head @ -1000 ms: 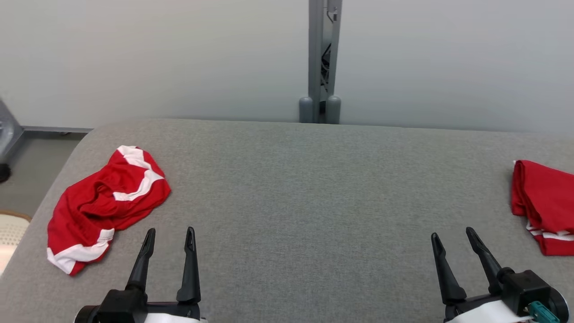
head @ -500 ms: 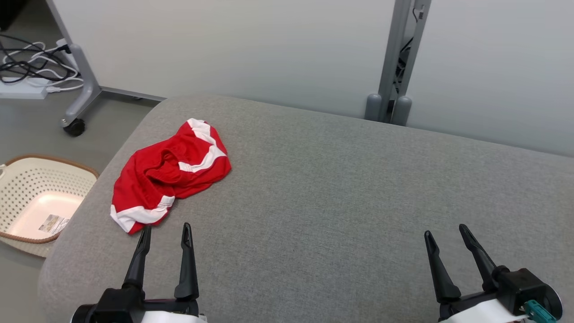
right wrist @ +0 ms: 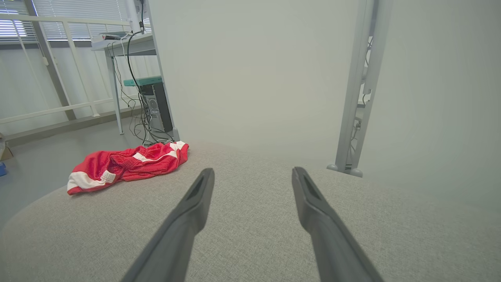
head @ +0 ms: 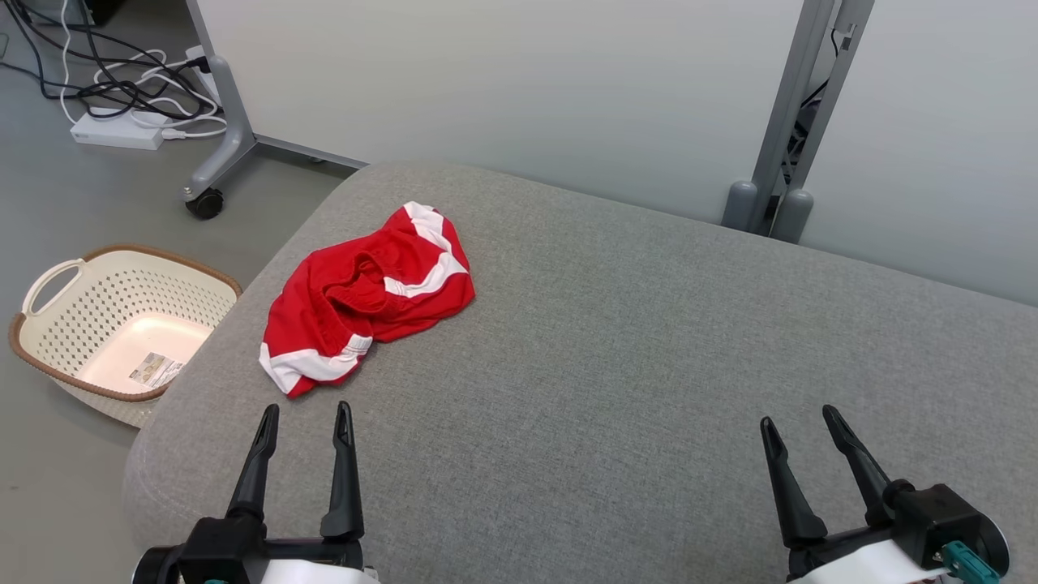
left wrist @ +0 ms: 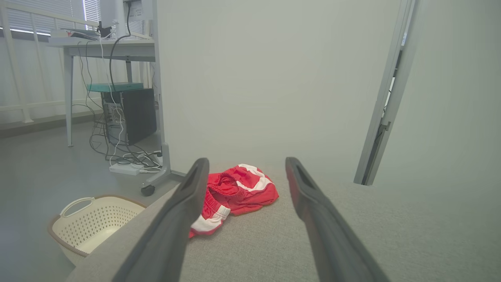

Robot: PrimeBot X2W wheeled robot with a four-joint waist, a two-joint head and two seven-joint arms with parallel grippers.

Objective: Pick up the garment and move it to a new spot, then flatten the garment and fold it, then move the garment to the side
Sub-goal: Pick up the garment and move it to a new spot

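Observation:
The garment (head: 369, 296) is a crumpled pair of red shorts with white stripes, lying near the left end of the grey padded table (head: 632, 365). It also lies ahead in the left wrist view, garment (left wrist: 238, 190), and far left in the right wrist view, garment (right wrist: 129, 164). My left gripper (head: 306, 414) hovers open just short of the garment's near edge, nothing between its fingers. My right gripper (head: 799, 415) hangs open over bare table at the lower right, far from the garment.
A cream perforated laundry basket (head: 113, 320) stands on the floor left of the table. Behind it are a wheeled desk leg (head: 219, 142) and a power strip with cables (head: 117, 134). A grey post (head: 791, 122) stands against the pale wall behind the table.
The head camera has swung left, so the whole picture shifted right: the basket and cables came into view and a second red cloth at the right edge left it. Both grippers stay open.

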